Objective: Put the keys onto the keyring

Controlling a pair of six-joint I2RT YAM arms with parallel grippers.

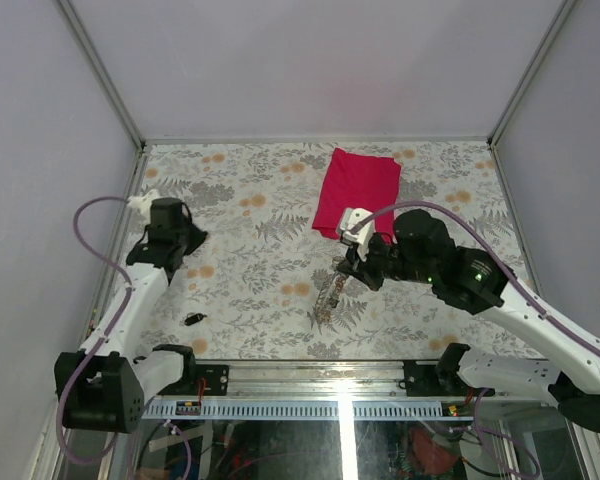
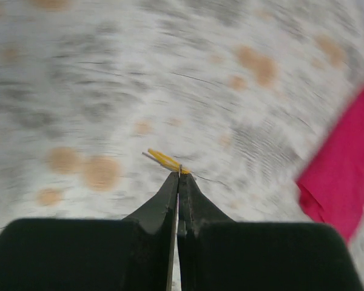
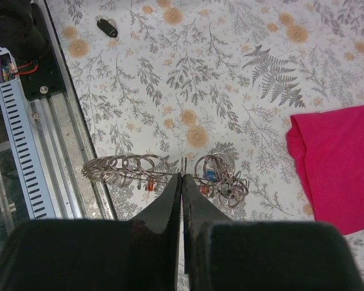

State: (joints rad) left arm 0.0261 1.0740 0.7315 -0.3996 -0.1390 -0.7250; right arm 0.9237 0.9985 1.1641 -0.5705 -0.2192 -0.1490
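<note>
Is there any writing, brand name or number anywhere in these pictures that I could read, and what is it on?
None can be read. The red cloth, the flowered table cover, the black key, the yellow key and the keyring show no lettering; anything on the arms is too small to tell.

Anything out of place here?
Black key lies alone by the near rail, far from the keyring bunch at the right end effector tips. Left end effector pinches a yellow key.
</note>
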